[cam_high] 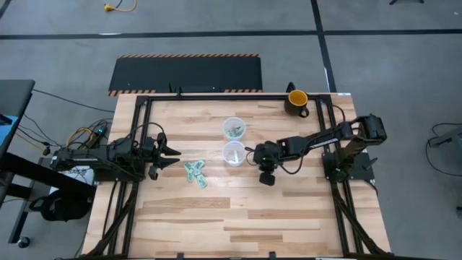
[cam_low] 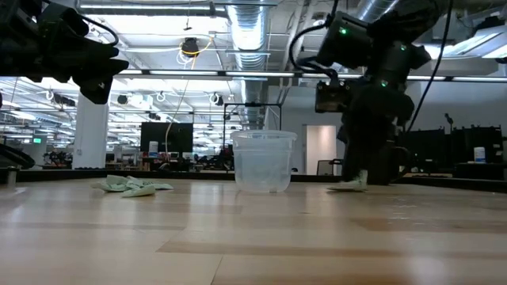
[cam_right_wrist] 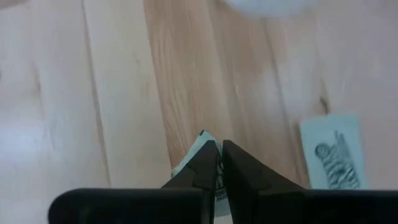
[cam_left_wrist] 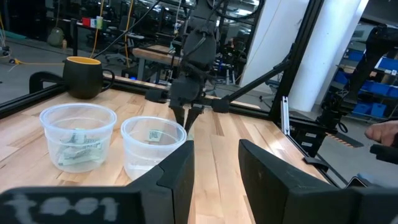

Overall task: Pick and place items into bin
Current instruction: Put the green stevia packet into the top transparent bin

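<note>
Beyond my tool: grey floor (cam_high: 404, 72), a black mat with striped edge (cam_high: 186, 74), ceiling ducts (cam_low: 253, 24), strip lights, distant shelving.

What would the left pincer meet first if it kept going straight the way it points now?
Probably the right arm, which is straight ahead of the left pincer; the nearer clear cup sits below its line. Depth is hard to judge; if it slips past, the right pincer at the table is next.
</note>
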